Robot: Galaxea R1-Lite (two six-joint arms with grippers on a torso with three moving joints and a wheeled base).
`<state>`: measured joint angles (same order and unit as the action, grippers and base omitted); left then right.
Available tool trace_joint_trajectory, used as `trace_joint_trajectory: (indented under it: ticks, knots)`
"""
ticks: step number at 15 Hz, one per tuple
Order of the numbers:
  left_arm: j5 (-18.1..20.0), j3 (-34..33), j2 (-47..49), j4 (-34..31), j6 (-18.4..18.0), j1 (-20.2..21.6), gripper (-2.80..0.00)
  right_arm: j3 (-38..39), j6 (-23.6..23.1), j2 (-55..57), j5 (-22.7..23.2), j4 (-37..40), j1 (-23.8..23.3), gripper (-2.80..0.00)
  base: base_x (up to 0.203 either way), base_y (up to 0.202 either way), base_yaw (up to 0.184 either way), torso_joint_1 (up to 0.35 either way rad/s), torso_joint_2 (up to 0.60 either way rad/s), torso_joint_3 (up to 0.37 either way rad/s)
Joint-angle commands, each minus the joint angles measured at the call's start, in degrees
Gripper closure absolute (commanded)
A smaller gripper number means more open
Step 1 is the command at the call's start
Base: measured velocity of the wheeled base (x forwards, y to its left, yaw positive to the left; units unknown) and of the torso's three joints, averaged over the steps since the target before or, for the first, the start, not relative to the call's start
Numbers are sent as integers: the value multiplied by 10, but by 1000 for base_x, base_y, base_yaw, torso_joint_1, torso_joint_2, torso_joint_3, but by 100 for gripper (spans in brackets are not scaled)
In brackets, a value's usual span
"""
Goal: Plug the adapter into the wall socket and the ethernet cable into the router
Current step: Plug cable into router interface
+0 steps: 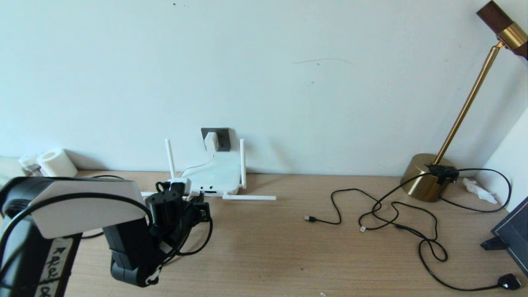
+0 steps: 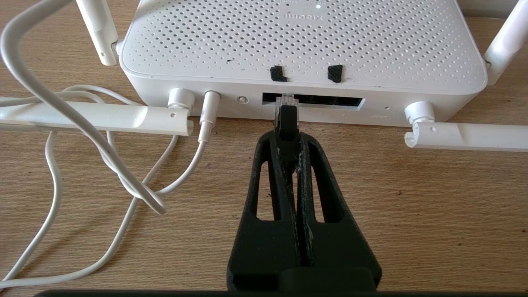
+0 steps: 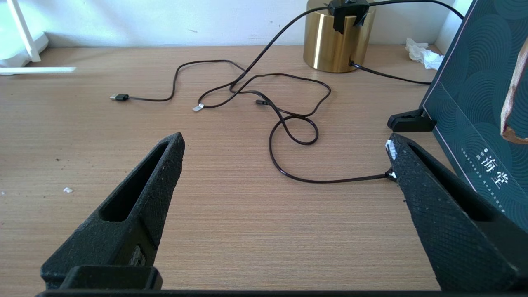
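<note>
Head view: my left claw (image 1: 197, 202) is down at the table (image 1: 288, 247), just in front of the router (image 1: 214, 178), which sits against the wall; two of its antennas stand up, two lie flat on the table; the adapter (image 1: 211, 141) is seated in the wall socket (image 1: 222, 138) above the router, its thin white cord dropping to the router; thin black cables (image 1: 396, 214) sprawl across the table to the right, near a brass lamp base (image 1: 425, 177); a toilet roll (image 1: 55, 163) stands far left by the wall.

Left wrist view: my left claw (image 2: 287, 136) is clamped on the black boot of the ethernet cable (image 2: 287, 123); its clear plug tip is at the mouth of the router's (image 2: 305, 41) dark port strip, at that strip's end nearest the white cord's plug; whether it is fully seated I cannot tell.

Right wrist view: my right claw (image 3: 284, 148) hangs above the table (image 3: 231, 231), fingers wide apart, holding nothing; black cables (image 3: 288, 123) lie beyond it; a dark patterned box (image 3: 478, 103) stands beside it.
</note>
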<state>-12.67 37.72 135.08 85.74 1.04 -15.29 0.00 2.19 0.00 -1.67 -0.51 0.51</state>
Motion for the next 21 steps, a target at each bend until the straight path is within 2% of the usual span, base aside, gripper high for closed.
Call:
trace_joint_trajectory:
  ticks: [1, 21]
  knots:
    - [-1, 0, 0, 5, 0, 1, 0, 0, 0, 1, 0, 0, 0, -280, 0, 0, 0, 0, 0, 0]
    - [-1, 3, 1, 5, 1, 3, 0, 0, 0, 1, 0, 0, 0, -280, 0, 0, 0, 0, 0, 0]
